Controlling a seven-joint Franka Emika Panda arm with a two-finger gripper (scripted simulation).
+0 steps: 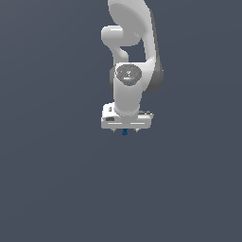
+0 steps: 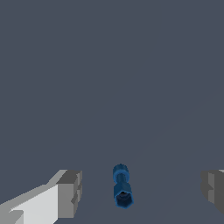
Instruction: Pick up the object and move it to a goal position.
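Evidently the gripper (image 2: 140, 192) is lined up for a grasp: in the wrist view one grey fingertip (image 2: 70, 192) stands to one side, the dark blue object (image 2: 122, 186) lies between, and the other fingertip (image 2: 213, 189) is well apart on the far side, jaws spread wide. The bar rests on the plain grey floor (image 2: 109, 78), no edge showing, directly under the hand, so closing should clamp it.

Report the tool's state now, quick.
Tool: open, holding nothing; the blue bar sits between its spread fingers, touching neither.
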